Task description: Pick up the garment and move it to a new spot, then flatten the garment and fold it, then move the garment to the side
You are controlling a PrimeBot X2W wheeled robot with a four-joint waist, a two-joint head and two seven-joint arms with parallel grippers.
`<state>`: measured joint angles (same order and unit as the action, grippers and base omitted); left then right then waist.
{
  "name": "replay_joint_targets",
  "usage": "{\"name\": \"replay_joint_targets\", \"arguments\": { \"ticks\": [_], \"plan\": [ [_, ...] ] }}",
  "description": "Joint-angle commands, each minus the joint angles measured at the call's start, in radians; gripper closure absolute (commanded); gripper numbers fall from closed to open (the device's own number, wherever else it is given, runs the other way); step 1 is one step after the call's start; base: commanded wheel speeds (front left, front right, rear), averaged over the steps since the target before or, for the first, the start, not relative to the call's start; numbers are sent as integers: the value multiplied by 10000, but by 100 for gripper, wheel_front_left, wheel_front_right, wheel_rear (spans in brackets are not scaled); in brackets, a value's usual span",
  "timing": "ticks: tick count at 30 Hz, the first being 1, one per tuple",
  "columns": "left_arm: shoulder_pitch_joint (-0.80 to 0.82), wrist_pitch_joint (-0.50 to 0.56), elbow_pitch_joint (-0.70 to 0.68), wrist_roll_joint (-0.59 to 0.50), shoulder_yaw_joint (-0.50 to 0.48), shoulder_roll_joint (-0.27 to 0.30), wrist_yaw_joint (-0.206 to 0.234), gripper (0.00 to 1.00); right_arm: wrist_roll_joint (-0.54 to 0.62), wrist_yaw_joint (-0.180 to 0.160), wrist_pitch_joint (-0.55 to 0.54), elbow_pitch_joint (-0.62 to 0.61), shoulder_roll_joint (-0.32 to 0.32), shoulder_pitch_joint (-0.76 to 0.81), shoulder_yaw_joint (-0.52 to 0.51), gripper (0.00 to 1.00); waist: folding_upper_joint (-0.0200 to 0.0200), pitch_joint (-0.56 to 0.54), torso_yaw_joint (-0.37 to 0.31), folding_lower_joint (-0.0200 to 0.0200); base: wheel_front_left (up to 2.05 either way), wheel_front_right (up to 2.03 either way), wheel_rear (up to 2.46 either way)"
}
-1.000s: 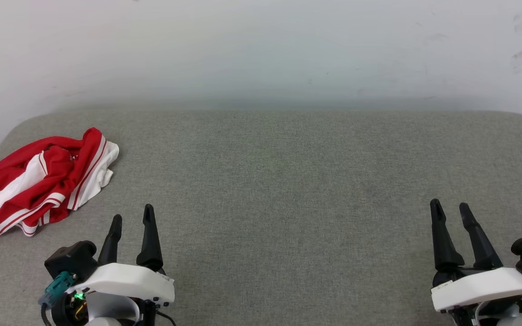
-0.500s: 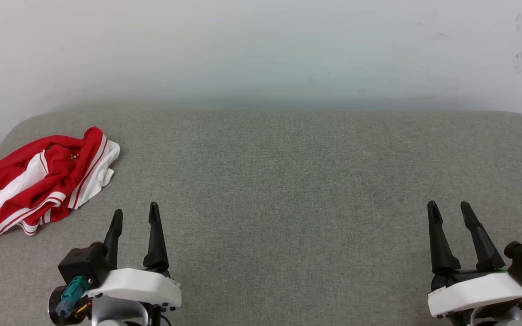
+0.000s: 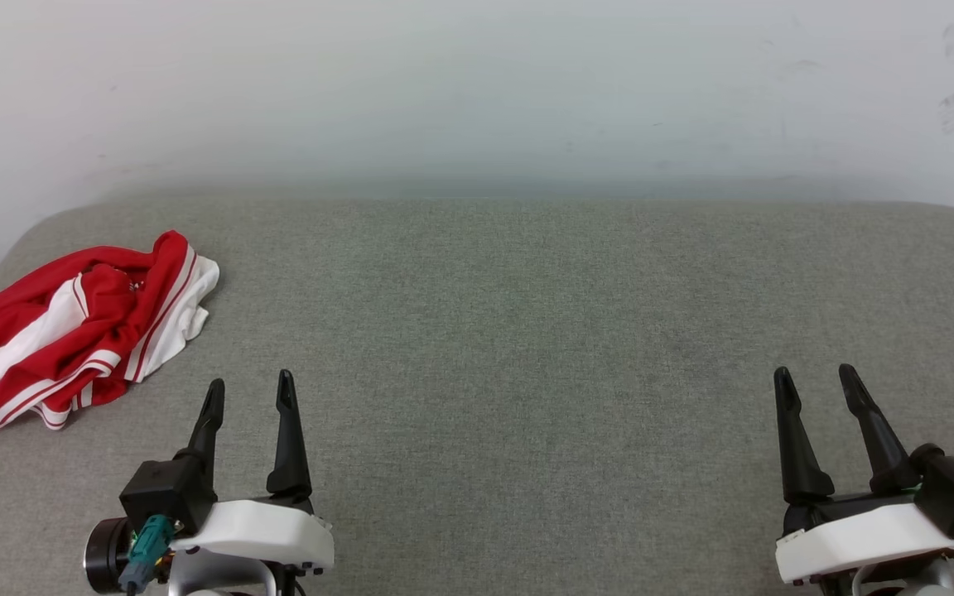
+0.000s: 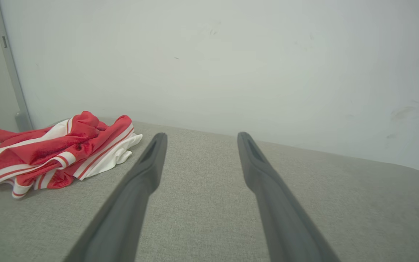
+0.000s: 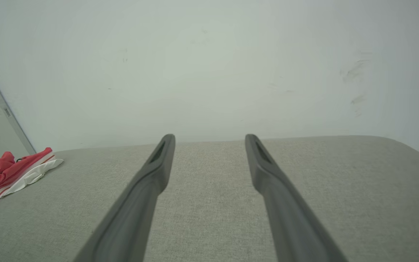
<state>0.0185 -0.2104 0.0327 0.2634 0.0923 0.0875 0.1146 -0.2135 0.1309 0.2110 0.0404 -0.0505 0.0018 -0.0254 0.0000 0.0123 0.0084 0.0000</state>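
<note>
The garment [image 3: 71,327] lies crumpled in a red-and-white heap at the far left of the grey padded surface [image 3: 510,331]. In the left wrist view the garment [image 4: 56,149] sits left of my fingers, and in the right wrist view the garment [image 5: 13,173] is small at the left edge. My left gripper [image 3: 250,387] stands open at the lower left, to the right of and nearer than the heap, nothing between its fingers. At the lower right my right gripper [image 3: 815,376] is open and empty too, far from the garment.
A pale wall [image 3: 477,91] rises right behind the grey surface. The surface has rounded far corners, and a grey post [image 4: 11,72] stands behind the garment at the left. The wide stretch of grey fabric between my grippers is bare.
Both grippers have stayed nearly in place but turned slightly. The garment has not moved.
</note>
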Motion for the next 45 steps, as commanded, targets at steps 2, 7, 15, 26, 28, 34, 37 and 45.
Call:
{"name": "replay_joint_targets", "arguments": {
  "ticks": [2,7,15,26,28,34,37,45],
  "plan": [
    [-79,-115,-26,-322,-68,-39,-88,0,280,-3,120,-114,4,76,12,0,0,2,1,0,0,0,0],
    [-102,-218,30,-735,-159,-140,-249,0,635,-3,200,-149,5,107,32,0,0,1,-2,0,0,0,0],
    [-161,-364,106,-1298,-297,-245,-426,0,1054,-3,359,-172,6,145,89,0,0,-2,-36,0,0,0,0],
    [-225,-566,241,-1928,-422,-350,-626,0,1512,-5,555,-168,7,223,137,0,0,-15,-57,0,0,0,0],
    [-237,-573,302,-1886,-444,-361,-665,0,1466,-5,559,-145,7,214,141,0,0,-22,-55,0,0,0,0],
    [-264,-564,420,-1722,-502,-372,-718,0,1212,-5,554,-52,7,240,118,0,0,-50,-38,0,0,0,0],
    [-274,-564,486,-1575,-504,-374,-732,0,961,-5,552,17,7,262,77,0,0,-64,-23,0,0,0,0],
    [-290,-564,609,-1385,-469,-376,-790,0,759,-5,552,124,9,256,3,0,0,-90,17,0,0,0,0]
  ]
}}
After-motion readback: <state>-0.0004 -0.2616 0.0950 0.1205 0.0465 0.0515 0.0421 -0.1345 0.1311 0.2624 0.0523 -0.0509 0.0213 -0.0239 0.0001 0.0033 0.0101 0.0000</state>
